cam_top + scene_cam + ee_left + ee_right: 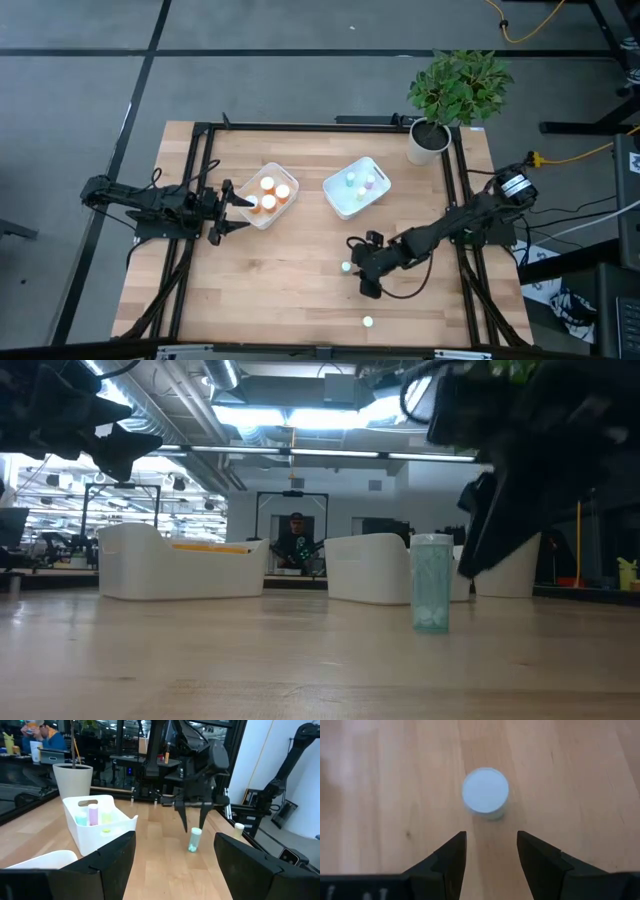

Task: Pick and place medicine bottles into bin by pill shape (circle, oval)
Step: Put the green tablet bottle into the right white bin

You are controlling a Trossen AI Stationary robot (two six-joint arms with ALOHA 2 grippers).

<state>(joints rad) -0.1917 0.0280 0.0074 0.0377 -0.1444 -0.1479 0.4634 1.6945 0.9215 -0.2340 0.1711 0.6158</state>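
A small pale-green, white-capped medicine bottle is seen upright on the wooden table, beneath the right gripper, whose fingers stand apart and empty. Judged light, rigid and easily toppled, it is best taken across its body.

Pale green bottle (white cap) — white trays, orange bottles.

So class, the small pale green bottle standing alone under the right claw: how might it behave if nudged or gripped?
The green bottle stands tall and narrow, so a sideways nudge would probably tip it. Being round, it would then likely roll. Its smooth wall may slip unless the open right claw closes squarely.
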